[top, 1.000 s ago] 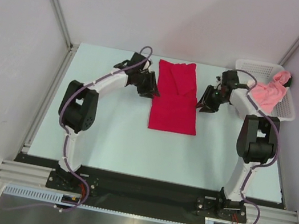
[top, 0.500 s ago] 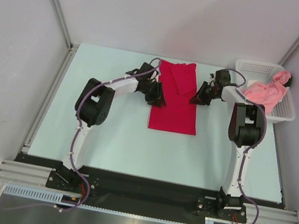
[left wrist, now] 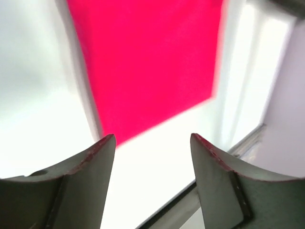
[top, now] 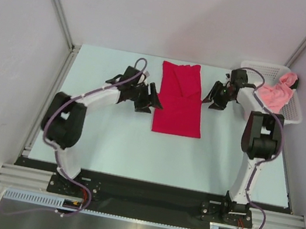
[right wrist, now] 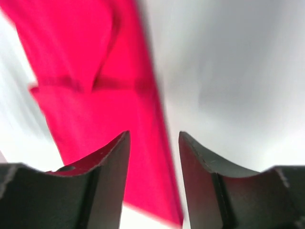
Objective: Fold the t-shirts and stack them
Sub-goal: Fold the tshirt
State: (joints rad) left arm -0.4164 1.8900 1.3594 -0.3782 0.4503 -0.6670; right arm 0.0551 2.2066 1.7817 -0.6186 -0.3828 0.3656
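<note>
The crimson t-shirt (top: 180,101) is lying flat on the table (top: 107,136), folded into 1 long, narrow rectangle that is running from the far edge toward the middle. A folded-in sleeve is showing as a crease on its far half.

The left arm (top: 100,96) is reaching in from the left, and the left jaws are hovering just beside the shirt's left edge. In the left wrist view they are standing wide apart with nothing between them, the red cloth (left wrist: 147,62) lying beyond the tips.

The right arm (top: 261,139) is bending toward the shirt's right edge, and the right jaws are sitting just beside it. They are parted, gripping nothing, with the cloth's edge (right wrist: 76,52) showing blurred beyond the gap.

The salmon pink t-shirt (top: 275,94) is lying crumpled in the white mesh basket (top: 259,67) at the far right corner, spilling over its rim.
</note>
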